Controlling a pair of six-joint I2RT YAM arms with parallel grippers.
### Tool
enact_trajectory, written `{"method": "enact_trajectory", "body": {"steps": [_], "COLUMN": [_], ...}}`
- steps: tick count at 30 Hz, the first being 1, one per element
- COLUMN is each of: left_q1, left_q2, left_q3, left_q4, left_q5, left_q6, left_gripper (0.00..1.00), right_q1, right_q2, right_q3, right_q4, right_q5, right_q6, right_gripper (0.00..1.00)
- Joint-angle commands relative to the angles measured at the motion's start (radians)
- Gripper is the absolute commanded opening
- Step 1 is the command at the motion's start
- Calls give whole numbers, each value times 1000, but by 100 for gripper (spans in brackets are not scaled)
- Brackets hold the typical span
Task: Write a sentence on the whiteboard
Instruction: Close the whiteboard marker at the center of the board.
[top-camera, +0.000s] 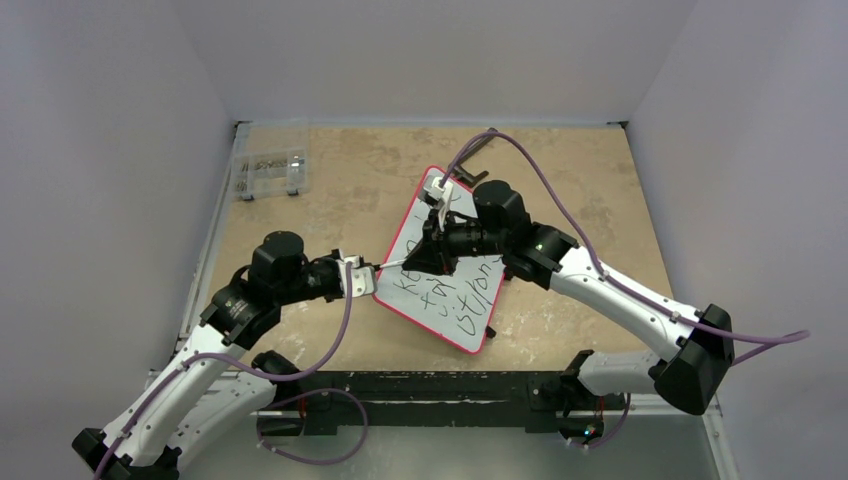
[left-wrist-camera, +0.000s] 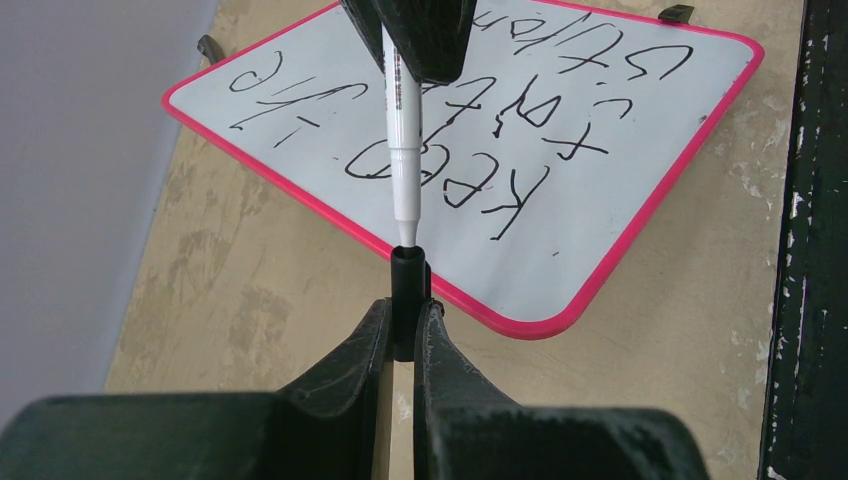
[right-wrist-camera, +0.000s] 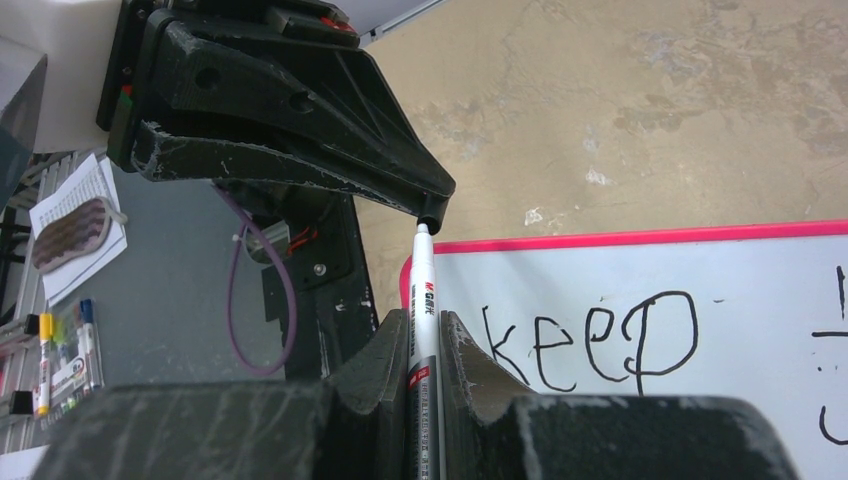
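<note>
Whiteboard on mottled, perhaps stone, tabletop

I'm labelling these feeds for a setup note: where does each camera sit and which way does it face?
Top external: fixed above and behind the bases, looking down on the table, whiteboard, left arm and right arm.
Left wrist: on the left arm, looking along the left fingers, shut on a black cap, across the whiteboard.
Right wrist: on the right arm, looking along the right fingers, shut on the marker, toward the left fingers.
Shared: both wrist views show the marker tip at the cap.
</note>
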Motion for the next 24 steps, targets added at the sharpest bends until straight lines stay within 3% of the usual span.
{"method": "enact_trajectory", "body": {"steps": [1, 18, 24], "left_q1": [-4, -4, -3], "left_q2": [-10, -25, -30], "left_q3": [3, -2, 6], "left_q4": [22, 24, 17], "left_q5": [24, 24, 15], "left_q6": [13, 13, 4], "left_gripper": [0, 0, 0], "right_q1": [11, 47, 102], "right_q2": [6, 85, 147], "right_q3": [38, 106, 162], "right_q4": [35, 31, -5], "right_q5": [12, 30, 99], "right_q6": [3, 2, -12], "right_gripper": [0, 0, 0]}}
